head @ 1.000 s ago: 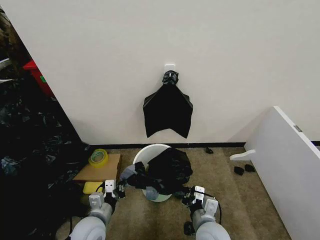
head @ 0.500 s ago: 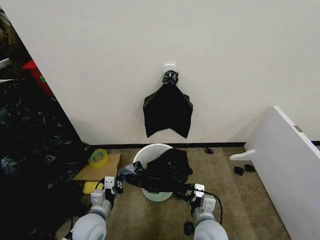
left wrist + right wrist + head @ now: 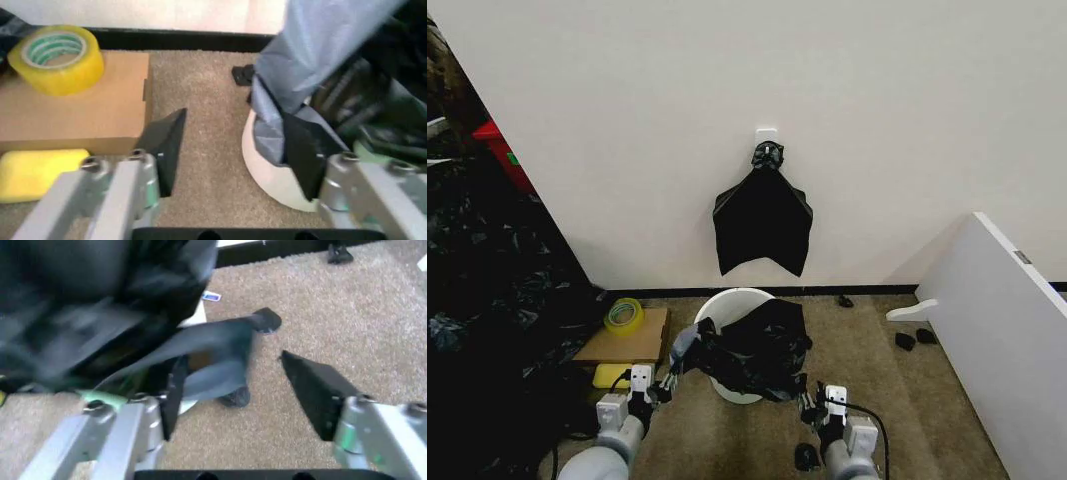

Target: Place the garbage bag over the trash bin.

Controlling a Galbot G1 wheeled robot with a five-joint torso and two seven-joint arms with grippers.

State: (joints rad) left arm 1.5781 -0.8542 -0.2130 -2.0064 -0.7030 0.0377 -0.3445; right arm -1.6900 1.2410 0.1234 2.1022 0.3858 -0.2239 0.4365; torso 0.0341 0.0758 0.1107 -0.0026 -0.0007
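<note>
Both grippers, left (image 3: 659, 388) and right (image 3: 811, 402), have backed toward the frame's bottom, jaws open and holding nothing, leaving the bag (image 3: 762, 345) draped over the bin (image 3: 727, 304) at lower centre between them.

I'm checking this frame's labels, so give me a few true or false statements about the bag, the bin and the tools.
The garbage bag drapes over the near side of the trash bin. True.
The bag covers the bin's far rim. False: that rim is bare.
The left tool and the right tool are both open. True.
The yellow tape roll lies inside the bin. False: it rests on the cardboard box.
</note>
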